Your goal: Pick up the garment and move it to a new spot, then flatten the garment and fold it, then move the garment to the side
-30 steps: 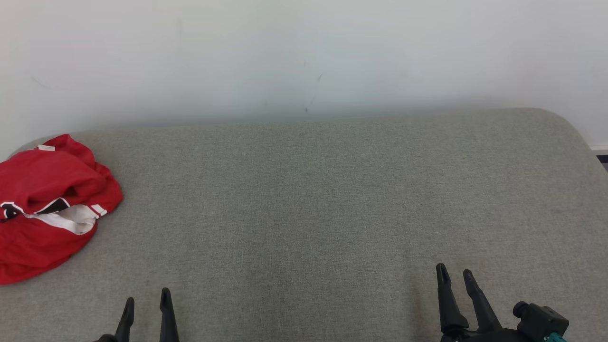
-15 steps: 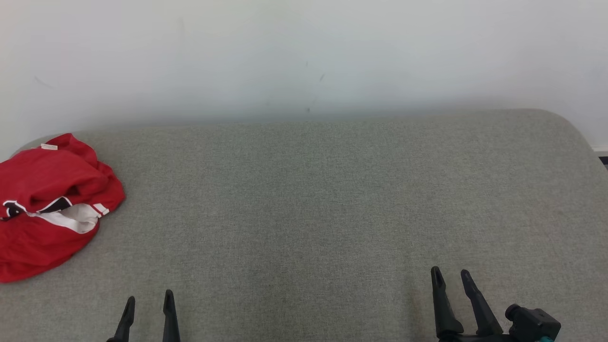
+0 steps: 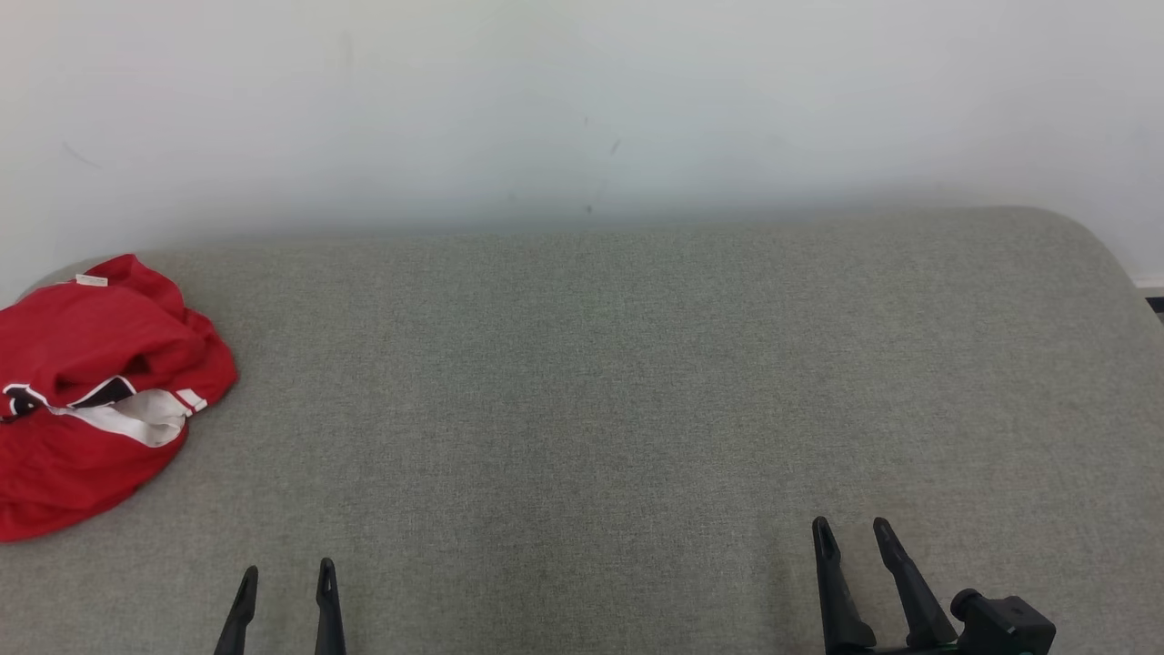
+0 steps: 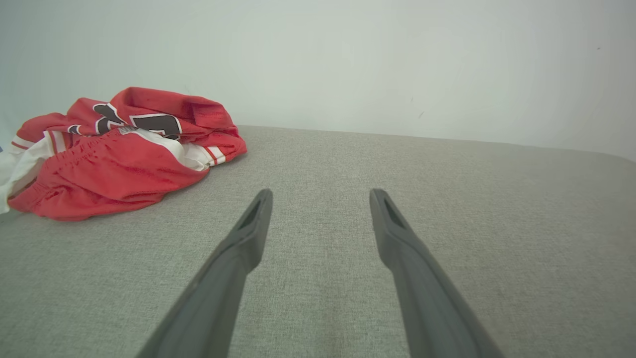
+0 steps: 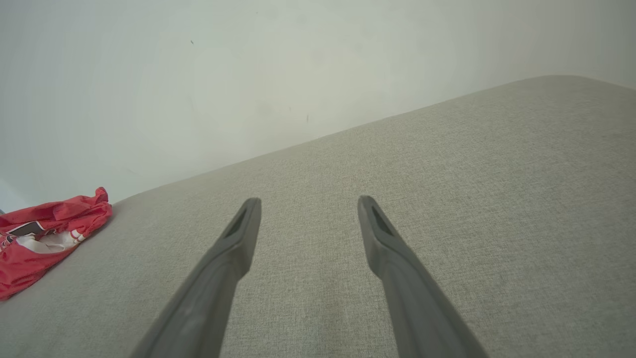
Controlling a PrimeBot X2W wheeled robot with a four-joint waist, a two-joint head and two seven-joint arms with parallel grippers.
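A crumpled red garment (image 3: pixel 86 391) with white and black trim lies bunched at the far left of the grey cushioned surface (image 3: pixel 618 382). The left wrist view shows the garment (image 4: pixel 119 151) at upper left, and the right wrist view shows the garment (image 5: pixel 42 233) far off at the left edge. My left gripper (image 3: pixel 286 578) stands open at the lower left, well apart from the garment, nothing between its fingers. My right gripper (image 3: pixel 850 537) is open at the lower right, far from the garment. The left gripper (image 4: pixel 320 196) and the right gripper (image 5: pixel 308 204) both hover over bare fabric.
A pale wall (image 3: pixel 582 109) runs along the back of the cushioned surface. The surface rounds off at its far right corner (image 3: pixel 1082 236), with a dark strip of floor (image 3: pixel 1153 303) beyond it.
The right gripper has drawn back slightly toward the bottom edge of the head view, also drifting left. The garment lies as before.
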